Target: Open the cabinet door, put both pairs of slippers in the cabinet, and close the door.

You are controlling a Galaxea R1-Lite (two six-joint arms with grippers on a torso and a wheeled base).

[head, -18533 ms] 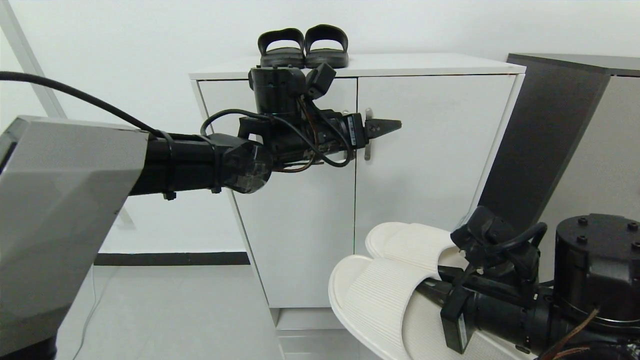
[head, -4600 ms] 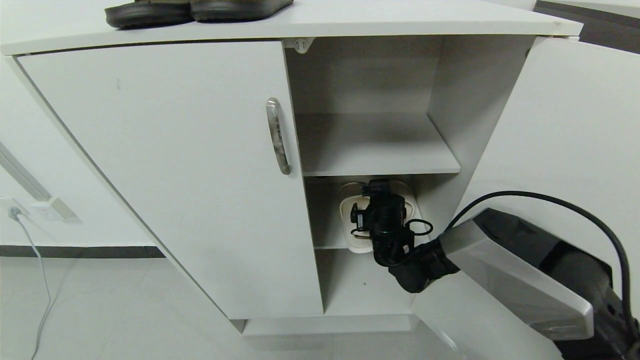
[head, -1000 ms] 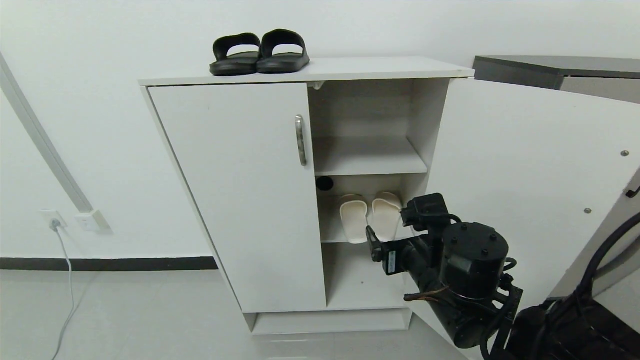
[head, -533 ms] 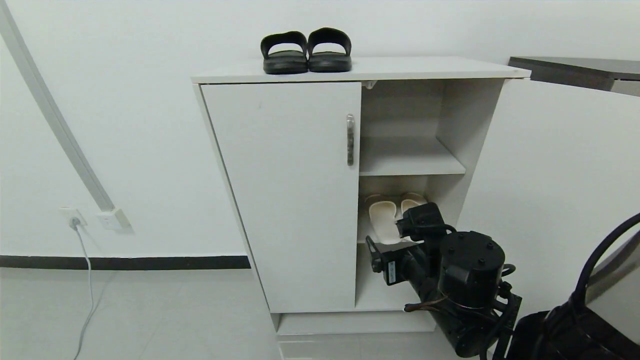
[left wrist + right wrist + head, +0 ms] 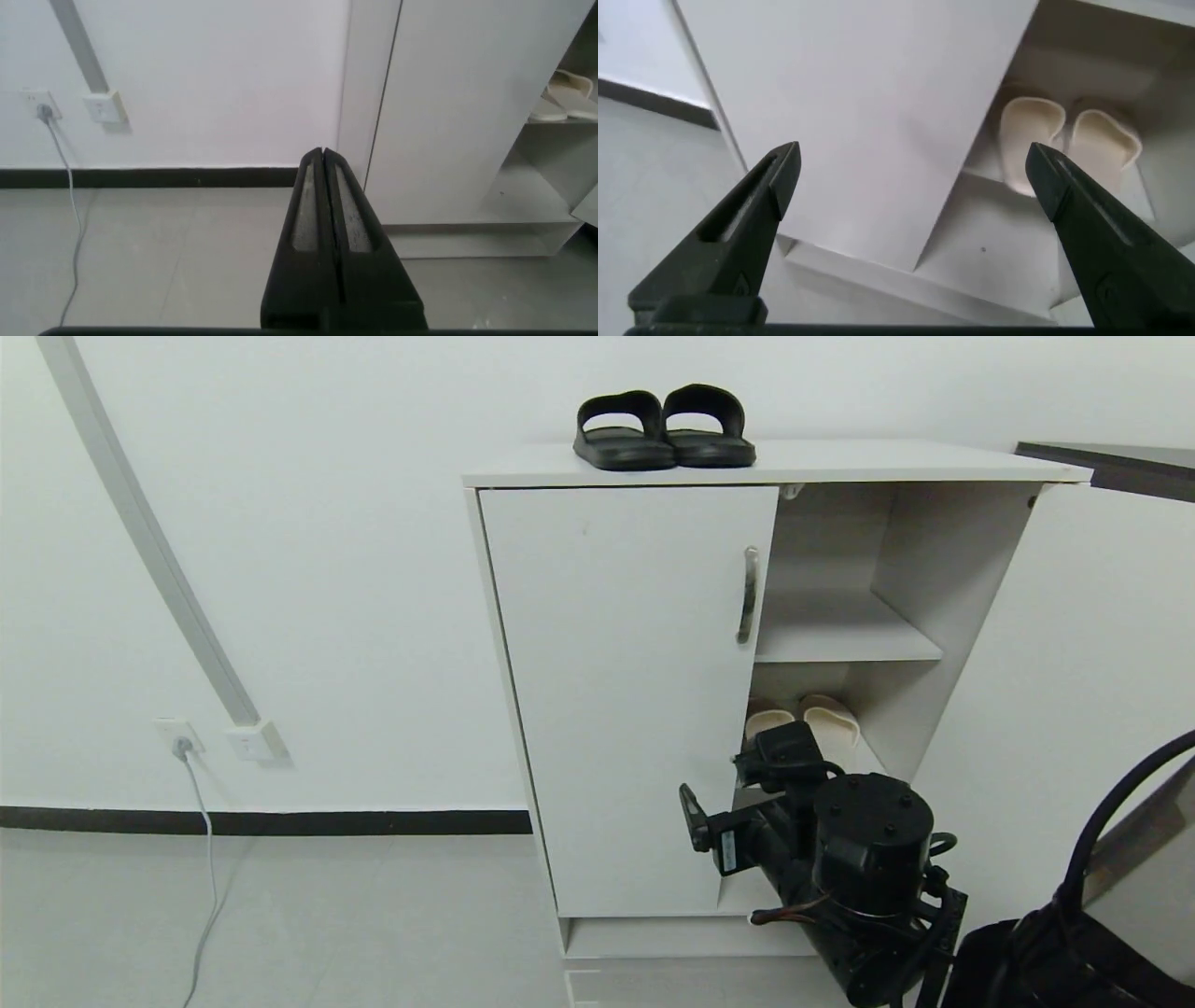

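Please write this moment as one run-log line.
right door open | white slippers on lower shelf | black slippers on cabinet top | right tool open, empty | left tool shut

White wall (image 5: 355,569), black skirting (image 5: 261,821), grey floor (image 5: 280,924)

A plain white wall (image 5: 327,569) fills the background. A grey trunking strip (image 5: 140,523) runs down it on a slant and ends at a small white box (image 5: 254,740). Just beside that box sits a white wall socket (image 5: 174,734) with a plug in it, and a pale cable (image 5: 214,887) hangs from the plug and trails over the light tiled floor (image 5: 355,933). A black skirting band (image 5: 280,821) lines the foot of the wall. At the far right edge shows the dark grey top of another unit (image 5: 1120,462).
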